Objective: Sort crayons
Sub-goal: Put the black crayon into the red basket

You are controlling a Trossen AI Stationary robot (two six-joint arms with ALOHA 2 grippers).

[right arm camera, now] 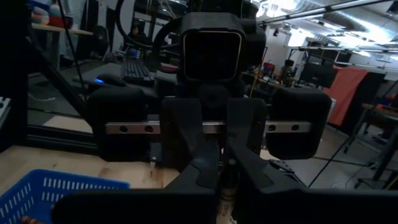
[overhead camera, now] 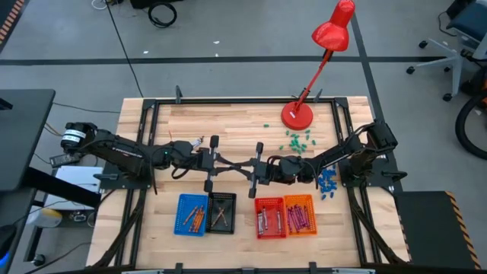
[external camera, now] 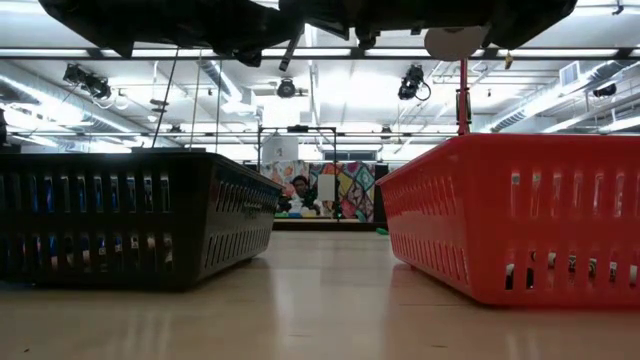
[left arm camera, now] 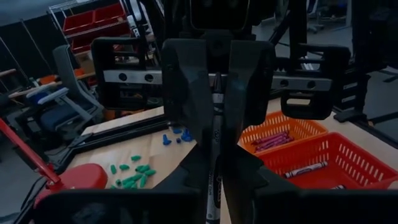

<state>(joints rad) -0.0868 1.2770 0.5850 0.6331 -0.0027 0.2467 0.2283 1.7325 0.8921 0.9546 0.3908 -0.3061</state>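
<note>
Above the bench (overhead camera: 175, 122), the left gripper (overhead camera: 228, 165) and right gripper (overhead camera: 245, 167) meet tip to tip, both clamped narrow on one dark crayon (left arm camera: 214, 140) whose long axis runs straight between them, an end toward each gripper.

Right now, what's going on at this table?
Both arms meet over the middle of the table, above a row of four baskets. The left gripper and the right gripper face each other, fingers shut on the same crayon, which looks like a handover. Crayons already lie in the blue basket, black basket, red basket and orange basket. Small green bits and blue chunks sit near the red lamp.
</note>
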